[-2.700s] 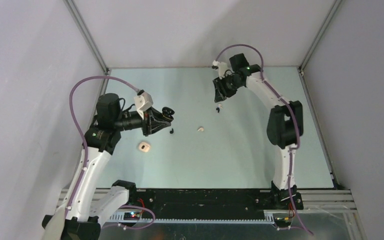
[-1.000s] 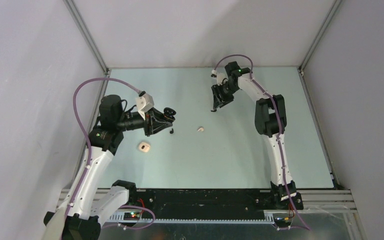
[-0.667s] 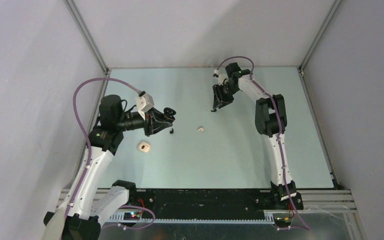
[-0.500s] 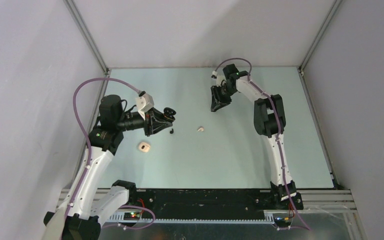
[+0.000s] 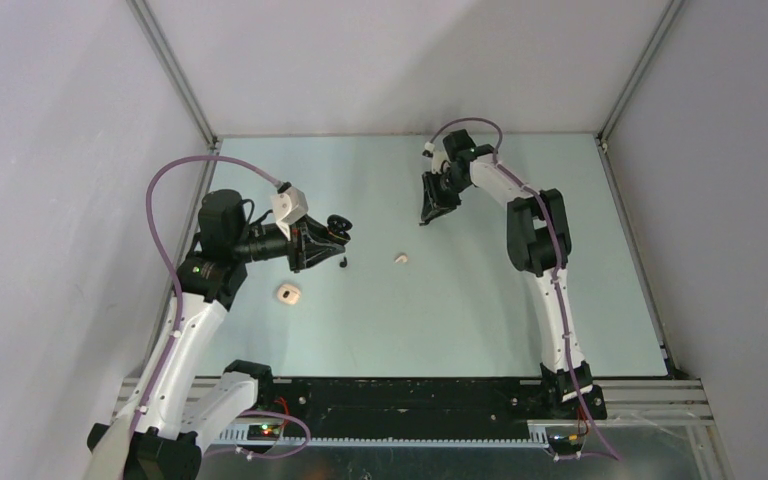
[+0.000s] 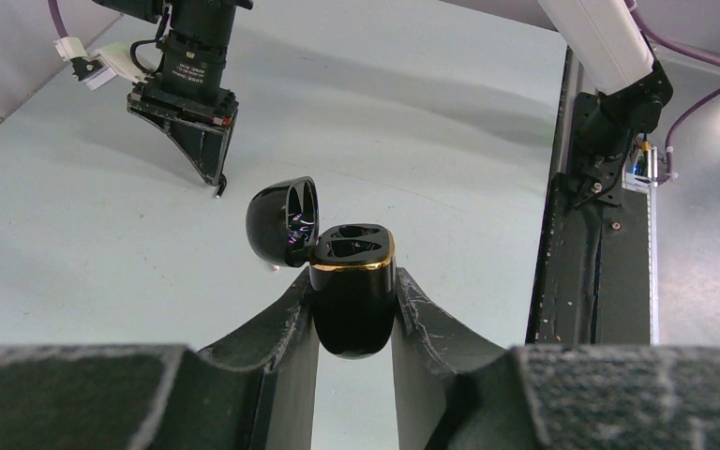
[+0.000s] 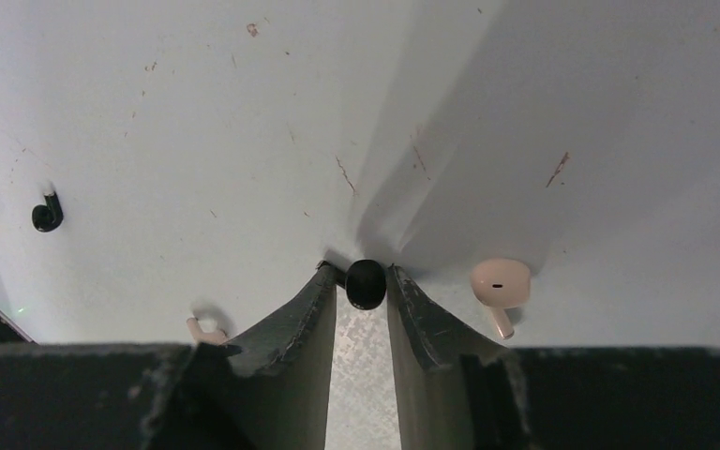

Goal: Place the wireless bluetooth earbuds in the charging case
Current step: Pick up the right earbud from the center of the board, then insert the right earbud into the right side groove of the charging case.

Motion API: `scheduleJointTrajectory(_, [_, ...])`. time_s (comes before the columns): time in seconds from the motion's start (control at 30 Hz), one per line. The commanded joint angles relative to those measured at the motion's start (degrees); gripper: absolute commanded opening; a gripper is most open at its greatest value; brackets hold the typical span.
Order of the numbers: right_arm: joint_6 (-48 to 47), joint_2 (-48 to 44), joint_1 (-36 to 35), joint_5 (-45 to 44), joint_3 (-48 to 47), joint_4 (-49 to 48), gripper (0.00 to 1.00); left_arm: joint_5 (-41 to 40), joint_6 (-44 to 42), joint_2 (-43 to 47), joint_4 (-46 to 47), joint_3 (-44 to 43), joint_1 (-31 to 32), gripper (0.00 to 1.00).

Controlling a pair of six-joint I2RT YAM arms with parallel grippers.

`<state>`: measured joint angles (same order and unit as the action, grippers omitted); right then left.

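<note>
The left jaws are clamped on the lower half of a black charging case (image 6: 352, 314), held above the bench (image 5: 480, 320). Its lid (image 6: 281, 223) is swung open toward 10 o'clock in the left wrist view. The right jaws point down at the far middle of the bench, narrowly apart, with a black earbud (image 7: 365, 283) between their tips. Whether they press it cannot be told. A beige earbud (image 7: 500, 283) lies just beside it at 3 o'clock. In the top view a second black earbud (image 5: 343, 263) lies at 6 o'clock of the held case. Another beige earbud (image 5: 400, 258) lies at 3 o'clock of that bud, and a beige case (image 5: 288, 293) at 7 o'clock of the held case.
</note>
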<state>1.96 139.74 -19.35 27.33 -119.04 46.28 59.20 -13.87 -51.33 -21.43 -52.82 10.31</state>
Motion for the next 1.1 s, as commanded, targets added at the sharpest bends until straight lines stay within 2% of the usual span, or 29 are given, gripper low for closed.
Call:
scheduleJointTrajectory(0.0, [0.79, -3.10, 0.47, 0.20, 1.06, -0.88, 0.28, 1.43, 0.59, 0.88, 2.34, 0.22, -0.34, 0.00])
scheduleJointTrajectory(0.27, [0.41, -3.03, 0.52, 1.34, 1.08, -0.92, 0.12, 1.37, 0.69, 0.89, 2.39, 0.19, -0.34, 0.00])
scheduleJointTrajectory(0.6, [-0.39, -8.40, 1.14, 7.26, 1.65, -1.75, 0.10, 0.29, 2.18, 0.65, 4.14, 0.70, -0.37, 0.00])
scheduleJointTrajectory(0.9, [-5.84, -20.36, 0.59, 4.07, 4.78, -2.88, 0.09, -1.81, 11.82, -2.72, 13.57, 3.15, 0.32, 0.00])
scheduleJointTrajectory(1.07, [-12.62, -33.13, -1.03, -2.10, 10.42, -5.10, 0.09, -3.00, 15.35, -5.81, 16.19, 3.62, 1.81, 0.00])
